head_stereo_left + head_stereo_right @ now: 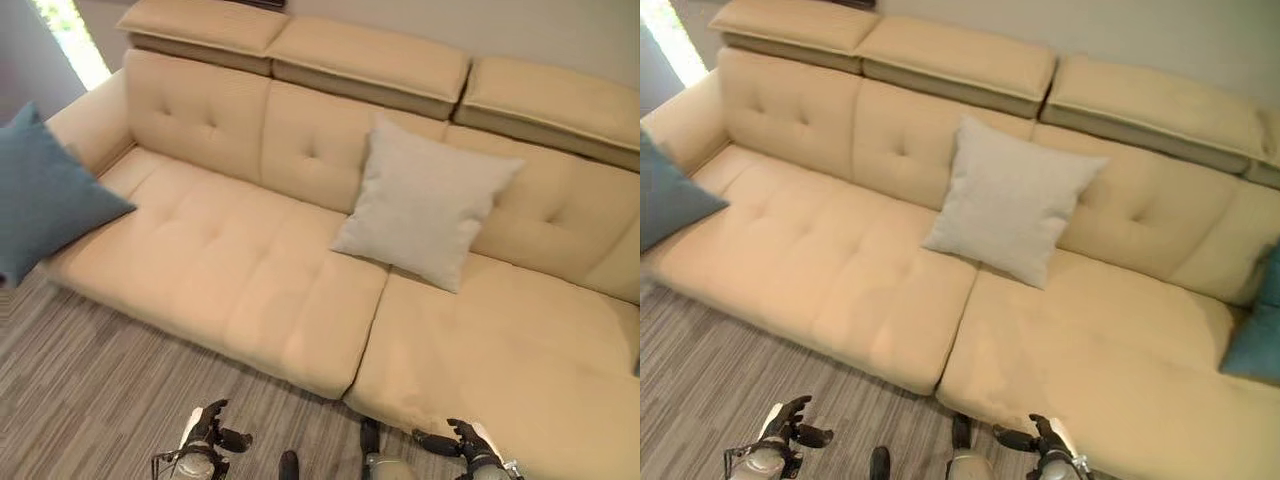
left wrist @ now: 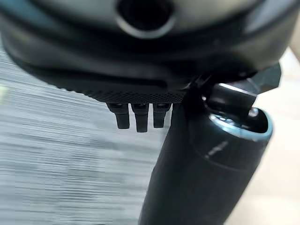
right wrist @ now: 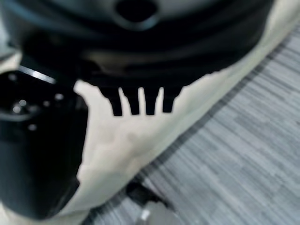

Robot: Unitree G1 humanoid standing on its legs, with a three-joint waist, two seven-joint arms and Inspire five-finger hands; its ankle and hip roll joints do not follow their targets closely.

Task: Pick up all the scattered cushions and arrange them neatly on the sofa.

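Note:
A light grey cushion (image 1: 425,200) leans upright against the backrest near the middle of the beige sofa (image 1: 250,270). A blue cushion (image 1: 45,195) sits at the sofa's left end, reaching past the seat's front edge. Another blue cushion (image 1: 1255,335) rests on the seat at the far right. My left hand (image 1: 207,432) hangs low over the carpet in front of the sofa, with its fingers (image 2: 136,117) straight and nothing in it. My right hand (image 1: 465,440) hovers by the seat's front edge, its fingers (image 3: 140,101) also straight and empty.
Grey striped carpet (image 1: 90,390) lies in front of the sofa. The seat's front edge (image 1: 300,375) runs close to both hands. A bright window (image 1: 75,40) shows behind the left armrest.

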